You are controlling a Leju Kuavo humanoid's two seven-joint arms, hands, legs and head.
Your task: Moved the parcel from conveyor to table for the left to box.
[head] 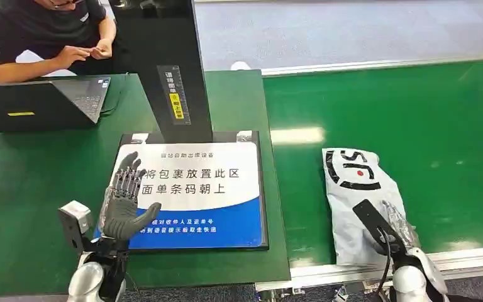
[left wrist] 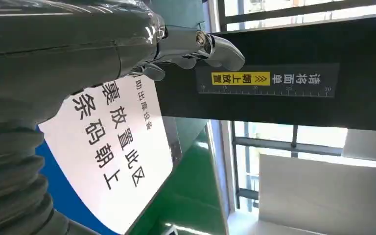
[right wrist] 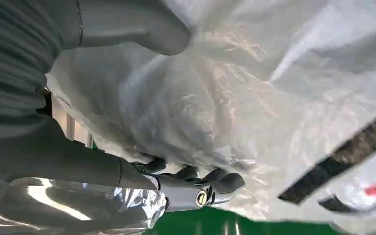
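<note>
A white plastic parcel (head: 358,189) with black lettering lies on the green conveyor belt (head: 415,107), near its front edge. My right hand (head: 396,226) is on the parcel's near right corner. In the right wrist view the crinkled parcel (right wrist: 254,98) fills the view beyond the open fingers (right wrist: 210,186), which do not hold it. My left hand (head: 122,204) hovers with fingers spread over the left edge of the blue and white placard (head: 207,189) on the green table (head: 31,189), holding nothing. The left wrist view shows its fingers (left wrist: 215,49) above the placard (left wrist: 117,147).
A black scanner post (head: 170,63) rises behind the placard. An open laptop (head: 38,104) stands at the table's far left, with a seated person (head: 44,31) behind it. A metal rail (head: 415,261) borders the conveyor's near edge.
</note>
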